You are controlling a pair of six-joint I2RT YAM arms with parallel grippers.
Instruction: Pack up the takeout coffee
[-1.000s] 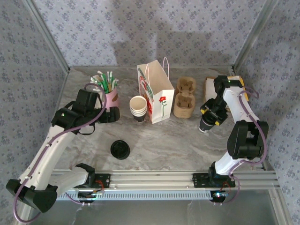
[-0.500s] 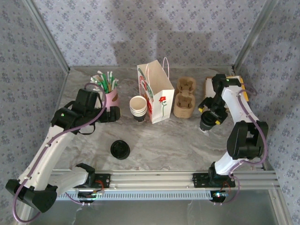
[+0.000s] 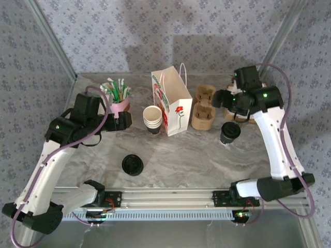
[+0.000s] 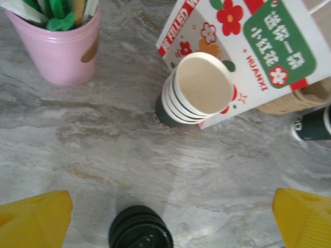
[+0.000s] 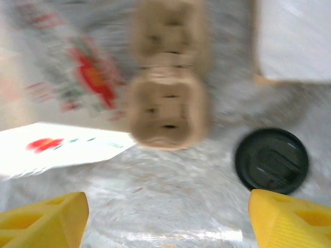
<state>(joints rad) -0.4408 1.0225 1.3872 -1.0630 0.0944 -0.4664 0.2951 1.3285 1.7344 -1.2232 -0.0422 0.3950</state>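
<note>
The small cream-and-dark tapered paper cup (image 3: 229, 132) with a round black plastic lid is standing upright on the grey marbled surface (image 3: 181, 155), near the brown pulp carrier (image 3: 203, 107), probably waiting to be lifted into the white flowered paper bag (image 3: 173, 111). The right hand (image 5: 165, 219) and left hand (image 4: 168, 214) are both hanging wide open, holding nothing.

straw cup (image 3: 122, 106): rear left on the table (image 3: 196, 155), left of the cup stack (image 4: 199, 90)
cup stack: just beside the bag's left face
bag (image 3: 173, 106): upright, rear centre
carrier (image 3: 204, 107): just right of the bag
takeout coffee (image 3: 229, 133): near the carrier's front right
loose lid (image 3: 132, 165): well before the cup stack
</note>
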